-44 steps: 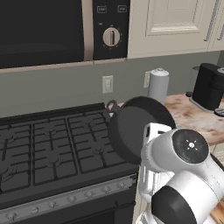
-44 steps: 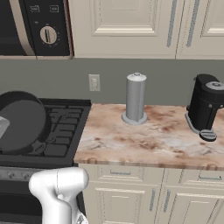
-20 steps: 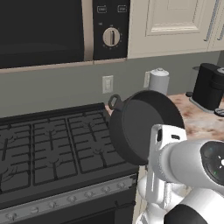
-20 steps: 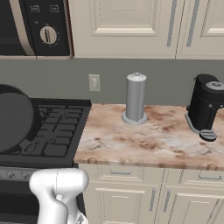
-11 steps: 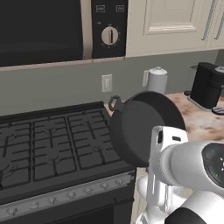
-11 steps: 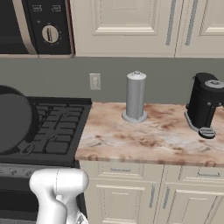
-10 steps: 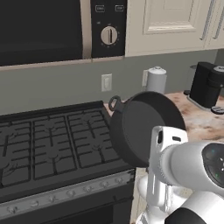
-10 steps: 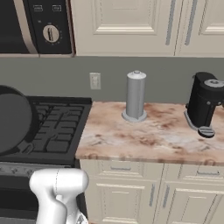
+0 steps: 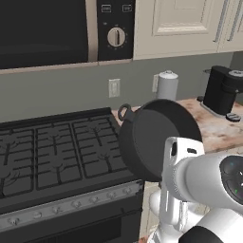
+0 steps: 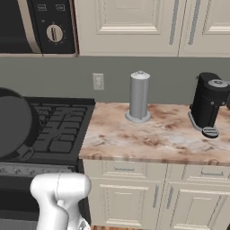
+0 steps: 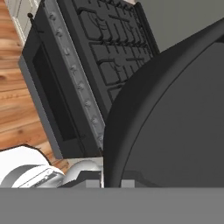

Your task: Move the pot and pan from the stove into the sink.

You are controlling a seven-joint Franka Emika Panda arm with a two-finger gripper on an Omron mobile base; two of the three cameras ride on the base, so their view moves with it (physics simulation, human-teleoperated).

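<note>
One pot (tilted) held in front of stove; coffee maker beyond

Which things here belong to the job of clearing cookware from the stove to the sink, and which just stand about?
Part of the job:
- pot, tilted on edge, lifted off the grates
- stove
- gripper, shut on the pot

Just standing about:
- microwave
- paper towel roll
- coffee machine
- wall socket
- counter
</note>
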